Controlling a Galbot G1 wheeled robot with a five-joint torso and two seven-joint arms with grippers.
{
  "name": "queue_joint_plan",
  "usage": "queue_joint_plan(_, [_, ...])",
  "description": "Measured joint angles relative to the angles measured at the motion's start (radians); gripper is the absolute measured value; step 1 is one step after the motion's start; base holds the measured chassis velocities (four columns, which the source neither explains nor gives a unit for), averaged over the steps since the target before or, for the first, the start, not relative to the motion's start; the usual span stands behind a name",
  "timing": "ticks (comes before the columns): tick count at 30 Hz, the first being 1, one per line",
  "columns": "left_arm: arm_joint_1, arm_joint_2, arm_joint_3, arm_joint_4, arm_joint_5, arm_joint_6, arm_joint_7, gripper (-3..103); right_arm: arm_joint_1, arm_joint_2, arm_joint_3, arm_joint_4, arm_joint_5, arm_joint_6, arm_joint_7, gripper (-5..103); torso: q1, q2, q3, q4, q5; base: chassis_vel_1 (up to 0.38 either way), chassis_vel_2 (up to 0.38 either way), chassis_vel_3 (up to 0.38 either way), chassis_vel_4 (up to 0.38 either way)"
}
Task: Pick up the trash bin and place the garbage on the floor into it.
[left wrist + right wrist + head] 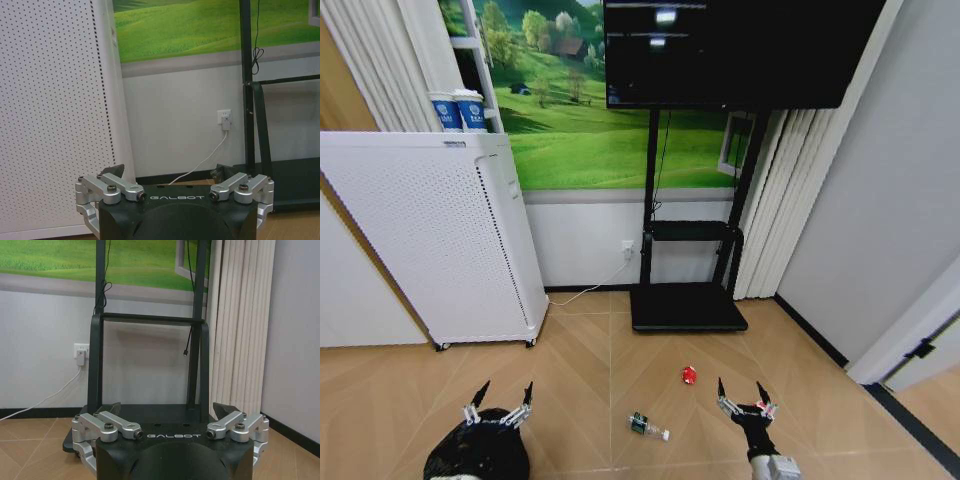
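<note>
Bin (478, 452) sits bottom left, right under the wide-open, empty left gripper (501, 402). Bottle (647, 426) lies crosswise at bottom centre, nearer the right gripper (742, 394), which is also open and empty.

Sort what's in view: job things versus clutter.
For the job:
trash bin, under the open left pincer
bottle
red scrap
floor
open right pincer

Just lying about:
paper cups
white appliance
TV stand

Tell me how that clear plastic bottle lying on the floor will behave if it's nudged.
The clear plastic bottle with the green label lies on its side on smooth wood parquet floor, so it will probably roll. It looks empty, so likely light and apt to skid away.
</note>
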Motion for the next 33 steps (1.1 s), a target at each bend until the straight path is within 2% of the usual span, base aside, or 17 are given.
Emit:
queue_joint_plan(17, [0.006, -0.002, -0.001, 0.002, 0.002, -0.002, 0.002, 100, 0.001, 0.003, -0.001, -0.006, 0.002, 0.006, 0.016, 100, -0.017, -0.067, -0.051, 0.0, 0.0, 0.0, 0.0, 0.0, 0.0])
queue_joint_plan(20, [0.006, -0.002, -0.001, 0.002, 0.001, -0.002, 0.005, 100, 0.001, 0.003, -0.001, -0.007, 0.002, 0.006, 0.017, 100, -0.017, -0.07, -0.053, 0.0, 0.0, 0.0, 0.0, 0.0, 0.0])
queue_joint_plan(23, [0.015, -0.001, -0.003, 0.002, -0.008, -0.014, 0.041, 100, 0.002, 0.003, -0.001, -0.011, 0.002, 0.007, 0.017, 100, -0.023, -0.089, -0.067, 0.0, 0.0, 0.0, 0.0, 0.0, 0.0])
queue_joint_plan(25, [0.018, -0.001, -0.006, 0.003, -0.008, -0.02, 0.044, 103, 0.003, 0.004, 0.0, -0.012, 0.002, 0.008, 0.017, 100, -0.024, -0.096, -0.072, 0.0, 0.0, 0.0, 0.0, 0.0, 0.0])
queue_joint_plan(30, [0.041, -0.003, -0.022, 0.004, -0.012, -0.031, 0.042, 99, 0.003, 0.004, 0.001, -0.013, 0.007, 0.01, 0.017, 100, -0.026, -0.109, -0.083, -0.0001, -0.0001, 0.0, 0.0, 0.0, 0.0])
queue_joint_plan(32, [0.08, -0.007, -0.052, -0.009, -0.033, -0.072, 0.063, 97, 0.005, 0.003, 0.007, -0.017, 0.012, 0.013, 0.018, 100, -0.029, -0.117, -0.089, 0.0003, -0.0001, 0.0, 0.0, 0.0, 0.0])
queue_joint_plan(33, [0.08, -0.007, -0.052, -0.009, -0.033, -0.072, 0.063, 97, 0.005, 0.003, 0.007, -0.017, 0.012, 0.013, 0.018, 100, -0.029, -0.117, -0.089, 0.0003, -0.0001, 0.0, 0.0, 0.0, 0.0])
